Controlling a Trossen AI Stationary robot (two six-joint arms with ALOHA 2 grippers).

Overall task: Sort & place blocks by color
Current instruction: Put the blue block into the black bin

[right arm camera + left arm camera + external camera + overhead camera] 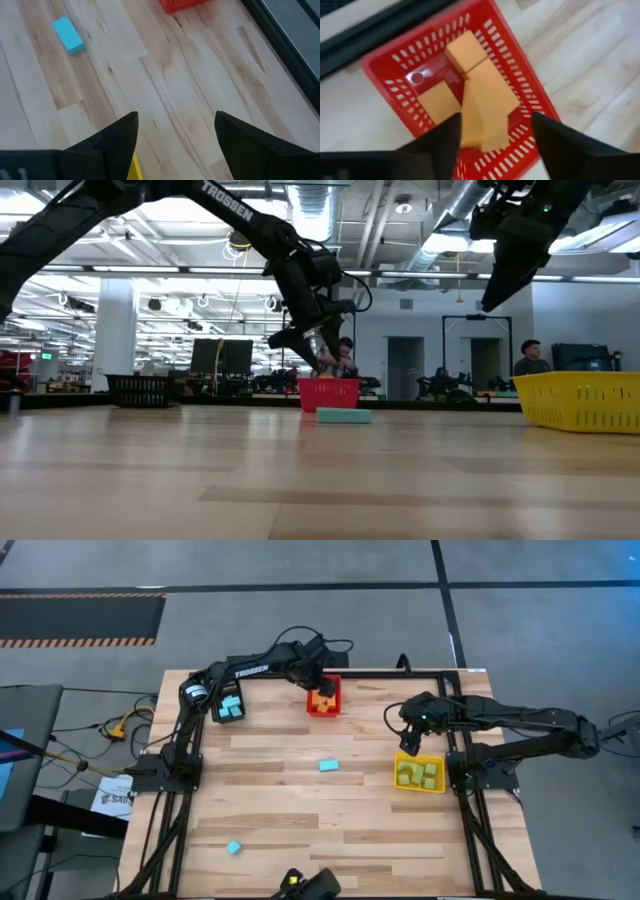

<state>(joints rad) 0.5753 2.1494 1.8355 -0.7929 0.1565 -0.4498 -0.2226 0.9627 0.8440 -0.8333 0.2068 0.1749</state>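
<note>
My left gripper [322,688] is open over the red bin [334,708], which holds several orange blocks [465,50]. An orange bar [487,107] shows between its fingers in the left wrist view. My right gripper [409,744] is open and empty, above the table at the far left corner of the yellow bin [398,776], which holds green blocks [420,774]. The black bin [216,710] holds light blue blocks [232,706]. One light blue block [328,765] lies flat mid-table, and shows in the right wrist view [68,35]. Another light blue block [234,847] lies near the front left. My left gripper stands open, pointing down into the red bin. The orange bar's edge [466,125] shows right beside one finger [445,142] and apart from the other. I cannot tell whether that finger touches it.
The black frame rail [400,673] runs along the table's far edge behind the bins. In the low view the red bin [329,393], the mid-table blue block [343,416] and the yellow bin [585,400] stand on the wood. People show in the room beyond the table.
</note>
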